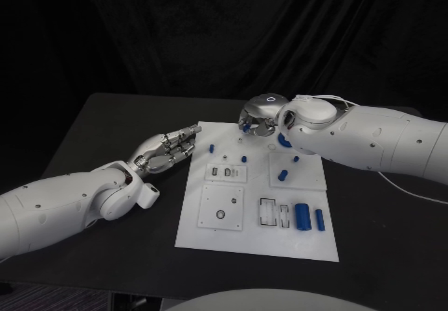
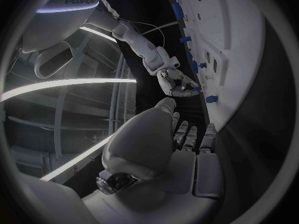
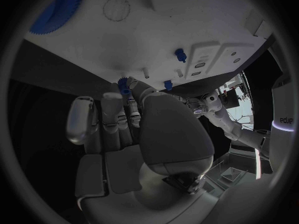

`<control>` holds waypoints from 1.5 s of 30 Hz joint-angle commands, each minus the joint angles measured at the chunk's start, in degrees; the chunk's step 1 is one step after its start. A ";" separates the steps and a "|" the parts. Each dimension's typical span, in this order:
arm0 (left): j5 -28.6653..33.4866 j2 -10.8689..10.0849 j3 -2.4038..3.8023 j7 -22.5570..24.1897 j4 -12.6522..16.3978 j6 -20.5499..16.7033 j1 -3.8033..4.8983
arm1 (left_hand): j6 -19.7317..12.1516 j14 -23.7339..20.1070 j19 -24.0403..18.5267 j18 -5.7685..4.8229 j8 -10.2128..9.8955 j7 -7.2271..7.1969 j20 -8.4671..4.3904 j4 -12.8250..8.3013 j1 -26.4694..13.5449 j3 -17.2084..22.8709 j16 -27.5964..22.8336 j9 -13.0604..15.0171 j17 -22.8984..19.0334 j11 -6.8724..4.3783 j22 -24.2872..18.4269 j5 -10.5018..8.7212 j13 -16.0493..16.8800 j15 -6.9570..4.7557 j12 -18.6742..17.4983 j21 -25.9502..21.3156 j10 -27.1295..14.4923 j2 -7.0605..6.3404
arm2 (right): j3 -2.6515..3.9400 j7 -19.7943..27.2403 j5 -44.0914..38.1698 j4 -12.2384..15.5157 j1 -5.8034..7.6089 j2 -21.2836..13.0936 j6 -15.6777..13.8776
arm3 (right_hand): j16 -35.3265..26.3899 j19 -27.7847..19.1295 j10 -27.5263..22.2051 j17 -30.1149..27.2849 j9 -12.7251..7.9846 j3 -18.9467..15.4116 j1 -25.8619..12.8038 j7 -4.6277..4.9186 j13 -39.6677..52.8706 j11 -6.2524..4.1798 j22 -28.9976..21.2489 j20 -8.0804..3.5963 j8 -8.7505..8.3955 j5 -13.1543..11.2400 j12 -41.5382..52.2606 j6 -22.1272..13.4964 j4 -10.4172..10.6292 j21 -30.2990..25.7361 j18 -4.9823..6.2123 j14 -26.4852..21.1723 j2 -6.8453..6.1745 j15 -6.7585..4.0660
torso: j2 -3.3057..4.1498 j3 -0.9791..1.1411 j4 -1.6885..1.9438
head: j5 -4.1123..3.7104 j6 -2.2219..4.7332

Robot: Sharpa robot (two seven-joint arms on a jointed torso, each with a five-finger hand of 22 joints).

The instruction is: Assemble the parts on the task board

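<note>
The white task board (image 1: pixel 217 234) lies mid-table with several blue parts on it: small pegs (image 1: pixel 245 158) near its far edge, a peg (image 1: pixel 283 173) on a raised plate and two cylinders (image 1: pixel 302 216) at the near right. My right hand (image 1: pixel 259 123) hovers over the board's far edge and pinches a small blue part (image 3: pixel 124 86) at its fingertips. That hand (image 2: pixel 177 82) shows in the left wrist view too. My left hand (image 1: pixel 168 150) hovers at the board's far left edge, fingers stretched out and holding nothing.
A large blue gear (image 3: pixel 59 10) sits on the board beneath my right forearm. Raised white plates with slots and holes (image 1: pixel 222 207) cover the board's middle. Black table surrounds the board on all sides.
</note>
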 commanded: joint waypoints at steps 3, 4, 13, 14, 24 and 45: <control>0.03 0.32 0.05 7.66 -0.22 0.87 -0.03 | 0.22 -0.06 -0.13 1.08 -0.19 0.13 -0.12 0.10 0.08 0.33 0.14 0.05 -0.03 0.01 -0.03 -0.23 0.04 -0.18 0.10 0.11 -0.18 -0.29 | 0.08 0.47 -0.10 -0.54 -0.27 0.45 -0.33 | 0.03 -0.15 0.27 0.16 0.08 0.04 0.18 -0.05 0.08 -0.21 0.11 0.13 -0.36 0.27 -0.26 -0.59 0.24 -0.02 -0.45 -0.39 -0.29 -0.08 | -0.01 -0.03 -0.02 | 0.03 -0.16; 0.03 0.37 0.05 7.65 -0.27 0.91 -0.03 | 0.22 -0.06 -0.13 1.08 -0.19 0.13 -0.12 0.10 0.08 0.33 0.14 0.05 -0.03 0.01 -0.03 -0.23 0.04 -0.18 0.10 0.11 -0.18 -0.29 | 0.09 0.48 -0.10 -0.64 -0.31 0.55 -0.24 | 0.02 -0.15 0.29 0.14 0.08 0.04 0.18 -0.06 0.08 -0.22 0.12 0.12 -0.38 0.26 -0.27 -0.62 0.25 -0.02 -0.45 -0.40 -0.30 -0.09 | 0.01 -0.03 -0.02 | 0.01 -0.18; 0.03 0.54 0.05 7.62 -0.40 1.00 -0.03 | 0.26 -0.05 -0.12 1.08 -0.19 0.22 -0.09 0.08 0.09 0.38 0.15 0.05 -0.03 0.00 -0.03 -0.23 0.04 -0.15 0.10 0.12 -0.20 -0.28 | 0.14 0.17 -0.10 -1.59 -0.53 1.16 0.26 | -0.15 -0.22 0.35 -0.10 0.04 0.00 0.06 -0.15 0.11 -0.20 0.14 0.12 -0.67 0.15 -0.39 -0.94 0.43 -0.06 -0.44 -0.57 -0.39 -0.08 | -0.01 -0.06 0.03 | -0.06 -0.33; 0.03 0.55 0.05 7.62 -0.41 1.01 -0.03 | 0.26 -0.05 -0.12 1.08 -0.19 0.22 -0.09 0.08 0.09 0.38 0.15 0.05 -0.03 0.00 -0.03 -0.23 0.04 -0.15 0.10 0.12 -0.20 -0.28 | 0.15 0.10 -0.10 -1.69 -0.54 1.22 0.37 | -0.15 -0.25 0.28 -0.09 0.04 -0.01 0.04 -0.16 0.10 -0.15 0.13 0.13 -0.72 0.14 -0.45 -1.00 0.47 -0.09 -0.44 -0.60 -0.41 -0.05 | 0.00 -0.04 0.02 | -0.08 -0.33; 0.03 0.67 0.05 7.55 -0.55 1.19 -0.03 | 0.32 -0.04 -0.09 1.07 -0.18 0.29 -0.06 0.07 0.09 0.42 0.15 0.06 -0.03 0.01 -0.02 -0.24 0.04 -0.13 0.10 0.14 -0.21 -0.27 | 0.17 -1.60 -0.10 -2.28 -0.61 1.57 3.16 | -1.91 -1.87 -2.32 -2.46 -0.39 0.27 -0.15 -0.91 -0.06 0.87 -1.50 0.75 -2.57 -0.03 -2.49 -3.28 1.16 -1.70 -0.02 -2.37 -1.01 0.73 | -0.01 -0.04 0.03 | -0.02 -0.46; 0.03 0.31 0.05 7.67 -0.54 1.01 -0.09 | 0.69 -0.17 -0.16 1.06 -0.12 0.89 0.14 -0.06 0.14 0.72 0.10 0.11 -0.07 0.06 -0.05 -0.24 0.05 -0.11 0.13 0.08 -0.23 -0.27 | 0.55 -1.83 -0.10 -0.74 -0.44 -0.58 -0.78 | -7.14 -6.58 -21.97 -8.57 -8.71 -3.18 0.80 -4.16 -0.12 2.79 -5.76 1.17 -3.76 -0.32 -6.19 -22.00 0.40 -7.60 1.29 -7.81 -1.42 0.91 | 0.00 -0.02 -0.04 | 0.64 -0.82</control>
